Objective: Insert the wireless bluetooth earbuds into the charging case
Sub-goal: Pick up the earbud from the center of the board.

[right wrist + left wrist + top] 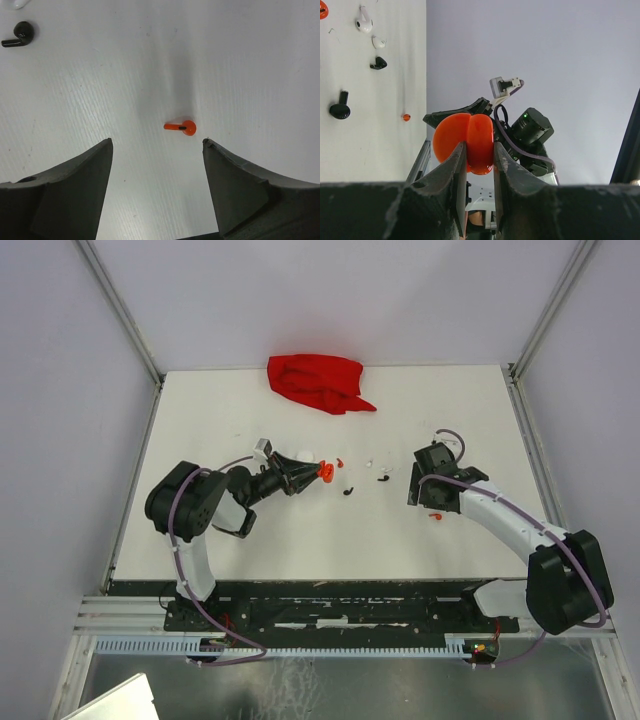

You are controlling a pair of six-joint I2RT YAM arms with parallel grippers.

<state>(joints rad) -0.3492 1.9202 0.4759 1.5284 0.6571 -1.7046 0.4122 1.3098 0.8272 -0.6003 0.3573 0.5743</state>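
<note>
**Left gripper** (480,150): closed tightly on the orange-red charging case (451,140). Its fingers (449,175) press on opposite faces of one of the case's two rounded halves. The other half bulges out to one side of the fingers. The gripper is rolled onto its side, so the desk (200,530) appears as an upright band along one edge of the left wrist view.

**Right gripper** (157,142): jaws spread wide and pointing down at the desk, with nothing held. The orange earbud (181,127) lies flat on the desk just beyond the fingertips. It sits nearer one finger than the other and touches neither. Its stem points across the gap between the fingers.

**Other earbuds:** these lie loose on the desk between the two grippers, apart from both.
- One black earbud (19,34) lies well beyond the right gripper, off to one side of its jaws.
- From the left gripper, two white earbuds (364,22) and two black earbuds (340,107) show as a scattered line well beyond the held case.
- None of them touch the case or each other.

**Far side of the desk:** a crumpled red cloth (318,383) lies well past both grippers and all the earbuds.
</note>
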